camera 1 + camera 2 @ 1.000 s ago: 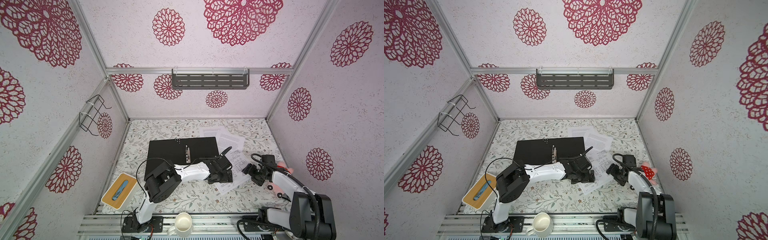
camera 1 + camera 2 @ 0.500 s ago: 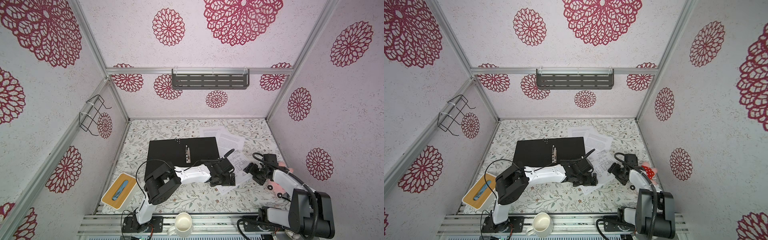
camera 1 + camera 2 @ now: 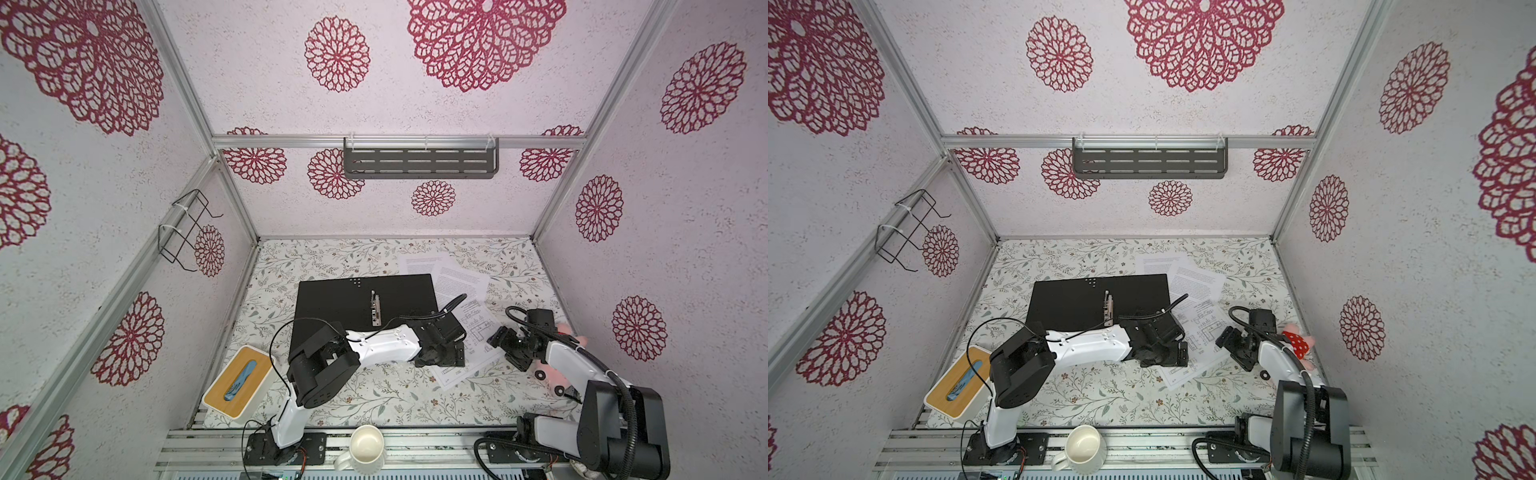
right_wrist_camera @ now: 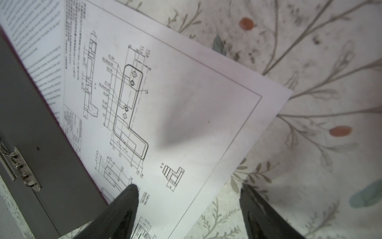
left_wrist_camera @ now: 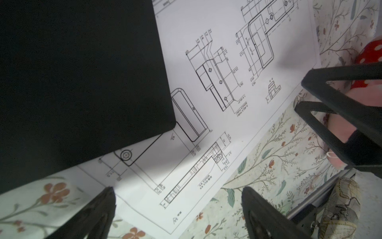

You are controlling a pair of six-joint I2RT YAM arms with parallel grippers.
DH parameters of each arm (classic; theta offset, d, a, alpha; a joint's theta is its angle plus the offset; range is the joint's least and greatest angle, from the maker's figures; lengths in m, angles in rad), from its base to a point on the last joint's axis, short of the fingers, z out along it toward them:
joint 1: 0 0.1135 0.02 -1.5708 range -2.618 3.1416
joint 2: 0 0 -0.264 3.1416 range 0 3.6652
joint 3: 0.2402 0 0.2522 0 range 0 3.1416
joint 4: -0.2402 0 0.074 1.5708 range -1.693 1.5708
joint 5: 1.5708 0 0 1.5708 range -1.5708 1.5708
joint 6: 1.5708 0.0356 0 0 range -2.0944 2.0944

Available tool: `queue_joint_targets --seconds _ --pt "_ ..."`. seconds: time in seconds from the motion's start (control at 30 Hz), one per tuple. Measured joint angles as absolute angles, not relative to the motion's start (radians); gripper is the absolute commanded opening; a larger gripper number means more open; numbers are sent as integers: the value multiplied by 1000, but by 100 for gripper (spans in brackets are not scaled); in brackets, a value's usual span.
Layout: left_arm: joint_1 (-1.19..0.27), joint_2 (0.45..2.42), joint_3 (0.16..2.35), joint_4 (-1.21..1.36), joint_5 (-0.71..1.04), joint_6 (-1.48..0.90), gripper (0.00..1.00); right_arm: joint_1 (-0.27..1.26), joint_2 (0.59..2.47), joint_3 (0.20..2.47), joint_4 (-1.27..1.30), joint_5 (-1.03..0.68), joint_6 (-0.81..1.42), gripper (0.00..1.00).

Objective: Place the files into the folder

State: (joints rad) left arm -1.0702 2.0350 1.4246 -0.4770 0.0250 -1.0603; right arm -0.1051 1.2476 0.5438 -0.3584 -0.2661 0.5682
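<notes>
Table: nothing lying on it has shifted over the last sec. Only the L gripper has crept a bit toward the front rail, and the R gripper sits approx where it was. My read: still the approach, no file in yet. The folder lies open, black inside up. Its rounded corner is just ahead of the L jaws and rests on top of the drawing sheet, so that sheet is partly pinned under it and prob needs sliding out first. The two text sheets lie well beyond both pairs of jaws, past the folder's far corner, next to the drawing sheet's far end. L jaws are spread wide and empty, w/ the drawing sheet's near corner btwn them. R jaws are spread too, also empty, one finger over the paper and the other over bare cloth, so the sheet's long outer edge runs btwn them. Can't tell if any tip touches paper. That outer edge and the near corner are both free, and there's open cloth on the front side of both grippers. The grippers are near each other across the sheet, so room there is tight. A plush toy crowds in just behind the R gripper, by the wall. The metal clip is bare, well back from the L jaws.
</notes>
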Motion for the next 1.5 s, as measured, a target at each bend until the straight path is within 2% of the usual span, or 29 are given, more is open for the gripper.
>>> queue_joint_targets --seconds 0.43,0.57,1.07,1.2,1.5 --pt "-1066 2090 1484 -524 -5 -1022 98 -106 1248 543 -358 -268 568 79" --pt "-1066 2116 1522 -524 26 -1012 100 -107 1252 543 -352 -278 568 78" --pt "-1096 2129 1531 -472 146 -1007 97 -109 1271 538 -303 -341 570 79" --pt "-1097 2118 1516 -467 131 -1009 100 -109 1271 540 -304 -339 569 79" --pt "-1085 2062 1494 -521 31 -997 98 -109 1267 538 -304 -337 572 79"
